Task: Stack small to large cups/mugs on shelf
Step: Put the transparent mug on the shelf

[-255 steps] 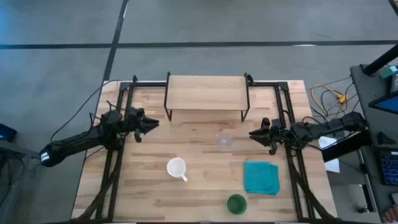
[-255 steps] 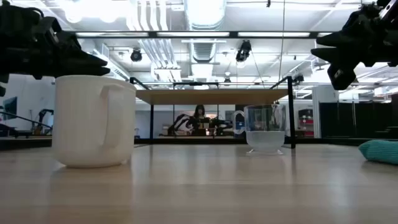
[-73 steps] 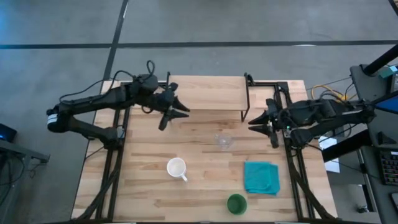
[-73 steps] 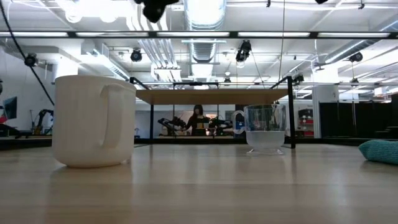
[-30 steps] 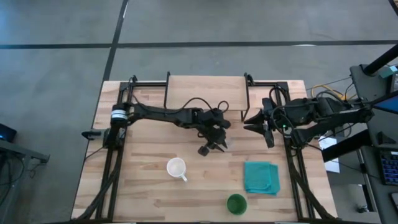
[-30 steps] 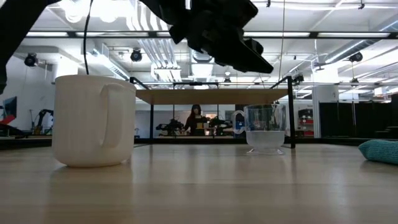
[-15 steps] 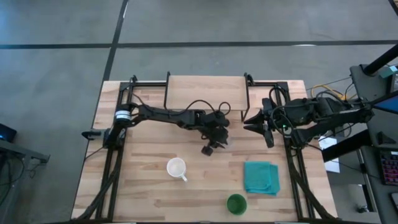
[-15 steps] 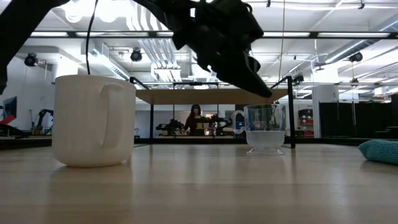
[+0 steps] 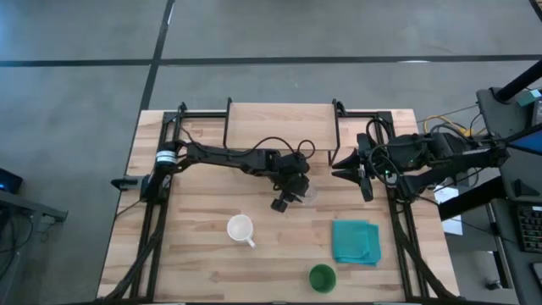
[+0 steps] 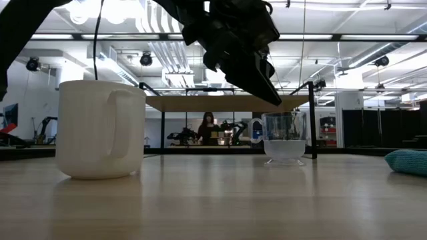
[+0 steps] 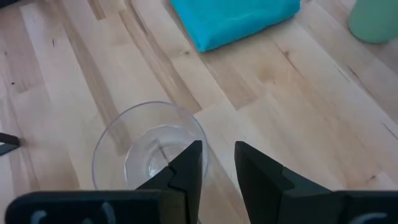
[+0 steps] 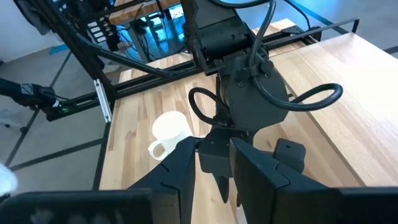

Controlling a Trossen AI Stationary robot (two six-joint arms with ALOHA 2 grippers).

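The clear glass cup [image 9: 308,194] stands upright on the tabletop in front of the shelf [image 9: 281,125]; it also shows in the low view [image 10: 283,137]. My left gripper [image 9: 298,191] hangs just above the cup's rim, slanting down, fingers a narrow gap apart [image 11: 217,155]. One fingertip is over the rim and one outside it, touching nothing [image 10: 272,99]. The white mug [image 9: 240,229] stands nearer the left. The green cup [image 9: 322,278] stands at the near edge. My right gripper [image 9: 337,166] waits near the shelf's right legs, slightly open [image 12: 214,168].
A folded teal cloth [image 9: 356,241] lies on the table right of the mug and near the green cup. The shelf's black legs [image 9: 337,135] stand between the two arms. Black frame rails [image 9: 161,195] run along the table's left and right sides.
My left gripper has tipped its fingers downward and come lower toward the glass cup's rim, moving far across toward the table's middle. The cup has stayed where it was.
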